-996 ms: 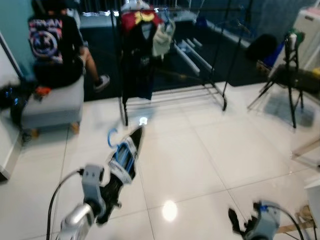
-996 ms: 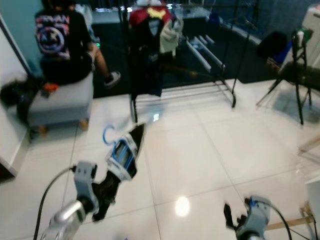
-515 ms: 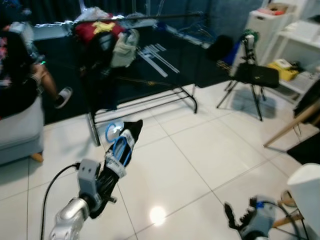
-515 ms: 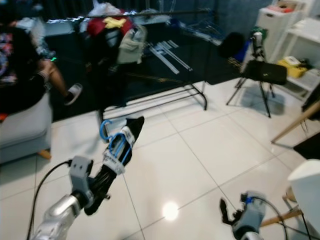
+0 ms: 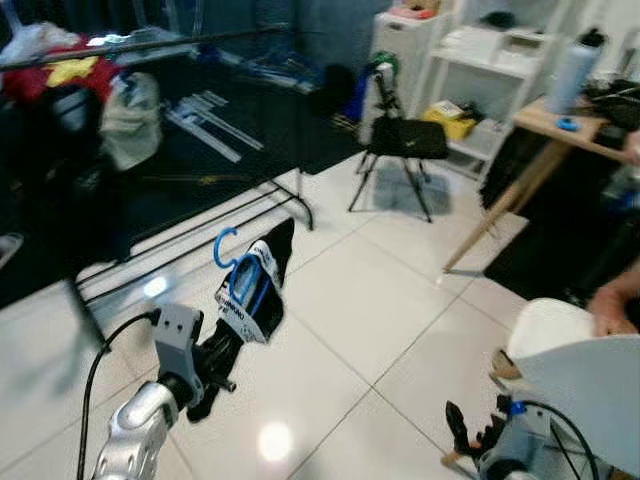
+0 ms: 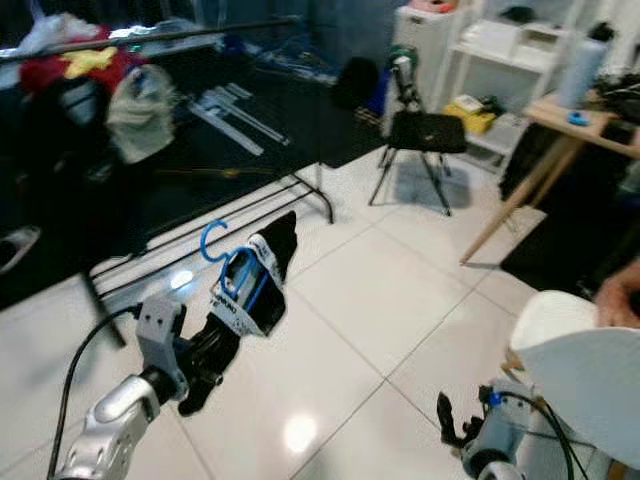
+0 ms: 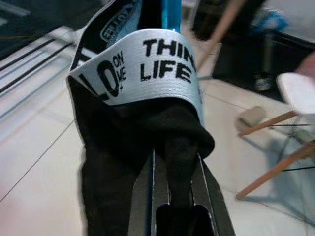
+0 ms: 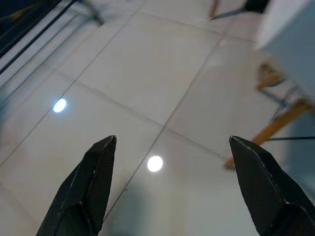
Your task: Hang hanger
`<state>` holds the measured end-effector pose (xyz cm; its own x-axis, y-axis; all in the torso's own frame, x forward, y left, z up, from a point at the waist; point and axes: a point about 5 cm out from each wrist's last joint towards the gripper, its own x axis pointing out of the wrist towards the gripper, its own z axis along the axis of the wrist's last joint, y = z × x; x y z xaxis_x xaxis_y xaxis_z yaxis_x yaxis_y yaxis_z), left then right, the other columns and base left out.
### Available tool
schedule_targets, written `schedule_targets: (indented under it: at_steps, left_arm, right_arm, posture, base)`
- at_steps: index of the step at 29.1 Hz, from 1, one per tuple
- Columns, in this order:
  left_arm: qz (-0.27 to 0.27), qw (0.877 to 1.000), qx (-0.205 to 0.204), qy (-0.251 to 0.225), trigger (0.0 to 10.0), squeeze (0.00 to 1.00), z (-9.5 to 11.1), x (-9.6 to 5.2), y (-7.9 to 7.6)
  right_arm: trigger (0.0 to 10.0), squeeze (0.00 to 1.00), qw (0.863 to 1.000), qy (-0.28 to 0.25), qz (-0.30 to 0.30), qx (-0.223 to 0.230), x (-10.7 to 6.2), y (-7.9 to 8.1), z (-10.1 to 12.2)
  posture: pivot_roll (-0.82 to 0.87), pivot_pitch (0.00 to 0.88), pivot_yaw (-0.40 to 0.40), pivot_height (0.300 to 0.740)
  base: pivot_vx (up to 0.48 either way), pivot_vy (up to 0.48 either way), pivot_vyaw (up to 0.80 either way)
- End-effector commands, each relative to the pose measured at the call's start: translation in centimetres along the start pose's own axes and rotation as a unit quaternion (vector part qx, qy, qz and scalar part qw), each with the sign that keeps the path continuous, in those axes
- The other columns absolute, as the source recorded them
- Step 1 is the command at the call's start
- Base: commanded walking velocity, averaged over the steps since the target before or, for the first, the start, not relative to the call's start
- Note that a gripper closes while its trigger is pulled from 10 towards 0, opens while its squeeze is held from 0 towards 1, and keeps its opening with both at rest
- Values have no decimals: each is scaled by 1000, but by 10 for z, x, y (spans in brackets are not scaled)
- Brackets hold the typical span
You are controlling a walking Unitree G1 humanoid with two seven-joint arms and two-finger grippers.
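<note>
The left gripper (image 5: pixel 228 335) is clenched on a blue hanger (image 5: pixel 240 283) wrapped in a black garment (image 5: pixel 262 290), raised over the white tiled floor (image 5: pixel 370 300). Its fingers (image 7: pixel 179 162) are buried in the cloth, so the contact itself is hard to make out; the left wrist view gives a white band with black lettering folded over the bundle and a strip of blue plastic above it, cut off at the frame edge. The hanger's hook (image 6: pixel 212 240) pokes free beyond the fingertips.

Ahead of the gripper and to its left stands a clothes rack (image 5: pixel 150 42), its rail carrying red, yellow and pale garments (image 5: pixel 120 105); the rack's left end is cut off and blurred. Open tile lies between gripper and rack.

The right gripper (image 8: pixel 172 196) hangs low, fingers spread wide with nothing between them, bare floor below. Just beside it is a white chair (image 5: pixel 590 380) with wooden legs, and a person's hand (image 5: pixel 615 300) at the frame edge. Farther off are a black tripod stool (image 5: pixel 405 140) and white shelves (image 5: pixel 490 70).
</note>
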<state>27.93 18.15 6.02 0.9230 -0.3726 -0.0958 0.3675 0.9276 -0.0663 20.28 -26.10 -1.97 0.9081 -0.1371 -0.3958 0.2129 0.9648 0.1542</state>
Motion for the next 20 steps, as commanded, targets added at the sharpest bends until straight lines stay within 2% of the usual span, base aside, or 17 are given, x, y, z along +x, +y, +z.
schedule_targets:
  at_steps: [1, 11, 20]
  left_arm:
    - [9, 1000, 7, 2, 10000, 0, 2, -2, 2]
    - [41, 999, 15, 17, 10000, 0, -3, -4, 0]
    - [58, 998, 16, 32, 10000, 0, -5, -8, 5]
  right_arm:
    - [10000, 0, 1000, 2, 3, -4, 0, 3, -1]
    - [10000, 0, 1000, -2, 6, -5, 1, 5, 0]
    - [10000, 0, 999, -19, 13, -24, -1, 6, 4]
  posture:
    - [-34, 33, 1, 740]
    - [-33, 37, 0, 740]
    - [-33, 40, -3, 740]
  base:
    - [330, 0, -800]
    - [333, 0, -800]
    - [333, 0, 0]
